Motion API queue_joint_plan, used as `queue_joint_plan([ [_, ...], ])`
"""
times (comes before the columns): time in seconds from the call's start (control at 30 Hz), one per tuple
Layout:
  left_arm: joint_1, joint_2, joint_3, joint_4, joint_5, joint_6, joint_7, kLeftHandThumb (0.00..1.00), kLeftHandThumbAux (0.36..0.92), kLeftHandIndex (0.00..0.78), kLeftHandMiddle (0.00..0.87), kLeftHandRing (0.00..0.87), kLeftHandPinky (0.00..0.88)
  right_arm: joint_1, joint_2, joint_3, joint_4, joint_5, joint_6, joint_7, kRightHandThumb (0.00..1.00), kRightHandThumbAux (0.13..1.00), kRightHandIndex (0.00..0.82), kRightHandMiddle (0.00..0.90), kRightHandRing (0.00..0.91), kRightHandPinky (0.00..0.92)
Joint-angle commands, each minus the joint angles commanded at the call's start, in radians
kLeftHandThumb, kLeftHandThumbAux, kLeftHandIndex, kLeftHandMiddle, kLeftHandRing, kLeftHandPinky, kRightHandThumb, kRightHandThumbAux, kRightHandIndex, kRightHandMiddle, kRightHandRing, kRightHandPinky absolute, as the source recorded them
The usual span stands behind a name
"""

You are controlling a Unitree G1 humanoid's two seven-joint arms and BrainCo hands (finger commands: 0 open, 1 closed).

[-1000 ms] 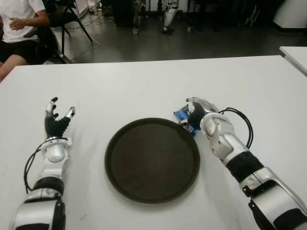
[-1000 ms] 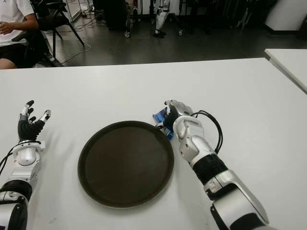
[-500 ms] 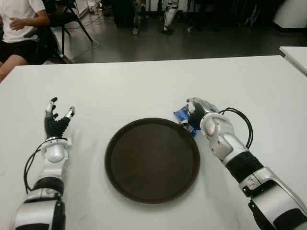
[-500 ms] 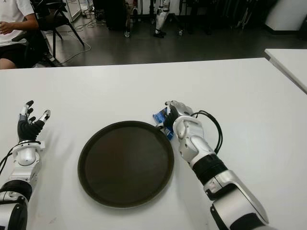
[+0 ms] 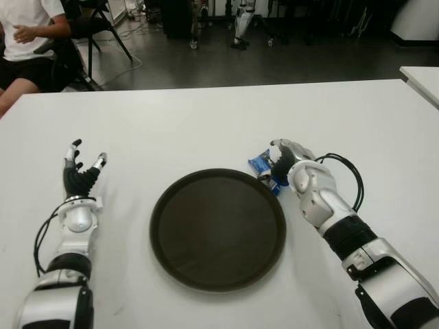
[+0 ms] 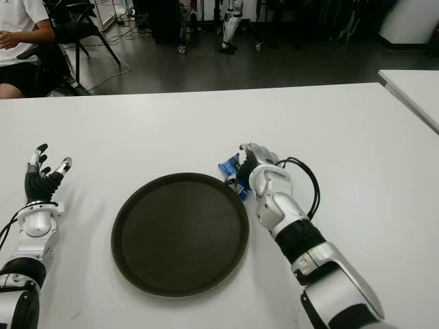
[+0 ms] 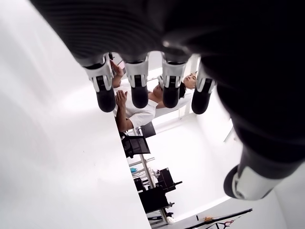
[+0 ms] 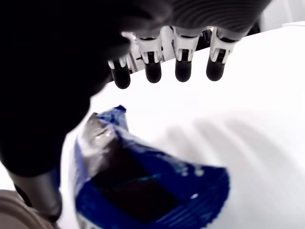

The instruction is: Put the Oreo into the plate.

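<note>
The Oreo is a small blue packet lying on the white table, just off the far right rim of the round dark plate. My right hand hovers over the packet's right end. In the right wrist view the fingers arch above the Oreo without touching it, and the thumb stands beside it, so the hand is open. My left hand shows at the left of the plate, its fingers spread and holding nothing.
A seated person is beyond the table's far left corner, near chairs and equipment on the dark floor. A second white table shows at the right edge. A black cable loops off my right forearm.
My right hand has shifted slightly to the right, uncovering a little more of the blue packet. The left hand and the plate have not moved.
</note>
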State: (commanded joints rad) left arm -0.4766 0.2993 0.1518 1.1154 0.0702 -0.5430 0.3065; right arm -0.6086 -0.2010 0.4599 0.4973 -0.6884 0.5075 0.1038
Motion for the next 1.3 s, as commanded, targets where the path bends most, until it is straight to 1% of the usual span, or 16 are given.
queue_joint_plan([
  [0.3,-0.004,0.004,0.007,0.006,-0.007,0.007,0.000,0.000,0.642,0.002,0.000,0.000,0.000,0.000,-0.011,-0.009,-0.010,0.006,0.003,0.001,0.000,0.693,0.000,0.000,0.000,0.000],
  [0.5,-0.005,0.006,0.003,0.006,-0.001,0.009,0.004,0.000,0.651,0.000,0.000,0.000,0.000,-0.001,-0.015,-0.010,0.002,0.010,-0.018,-0.008,0.000,0.682,0.000,0.000,0.000,0.000],
  [0.7,-0.005,0.005,0.007,0.011,-0.005,0.009,0.002,0.000,0.647,0.000,0.000,0.000,0.000,0.000,-0.017,-0.012,0.007,0.012,-0.029,-0.012,0.000,0.696,0.000,0.000,0.000,0.000],
  [1.03,-0.002,0.001,0.006,0.003,-0.004,0.001,0.006,0.000,0.646,0.000,0.000,0.000,0.000,-0.002,-0.018,-0.015,0.004,0.013,-0.024,0.002,0.000,0.704,0.000,0.000,0.000,0.000],
  [1.3,-0.001,0.009,0.004,0.002,-0.001,0.002,0.002,0.000,0.668,0.000,0.000,0.000,0.000,-0.009,-0.020,-0.003,0.006,0.001,-0.011,0.022,0.000,0.715,0.000,0.000,0.000,0.000],
])
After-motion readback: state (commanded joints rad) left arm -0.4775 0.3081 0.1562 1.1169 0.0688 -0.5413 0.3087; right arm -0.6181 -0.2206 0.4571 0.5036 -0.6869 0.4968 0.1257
